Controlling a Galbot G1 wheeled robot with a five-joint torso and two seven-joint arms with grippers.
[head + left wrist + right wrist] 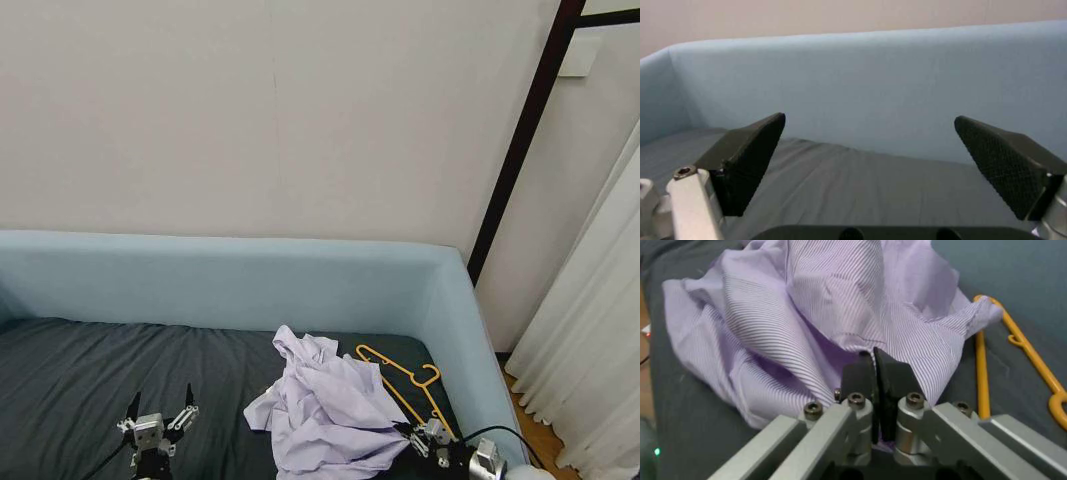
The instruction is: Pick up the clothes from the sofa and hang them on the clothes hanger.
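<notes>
The shirt [325, 405] lies crumpled on the sofa seat [80, 370], directly ahead of the right claw [415, 437], which is just opening at the shirt's near edge. The clothes hanger [400, 385] lies flat on the seat just beyond that claw, touching the shirt, with one end tucked under the cloth. The sofa's armrest [455, 330] is beyond the hanger, farther right. The left claw [160, 410] hovers over bare seat, well left of the shirt, fingers [750, 155] spread apart. The backrest [220, 280] stands ahead of both claws, with the wall [250, 110] behind it.
</notes>
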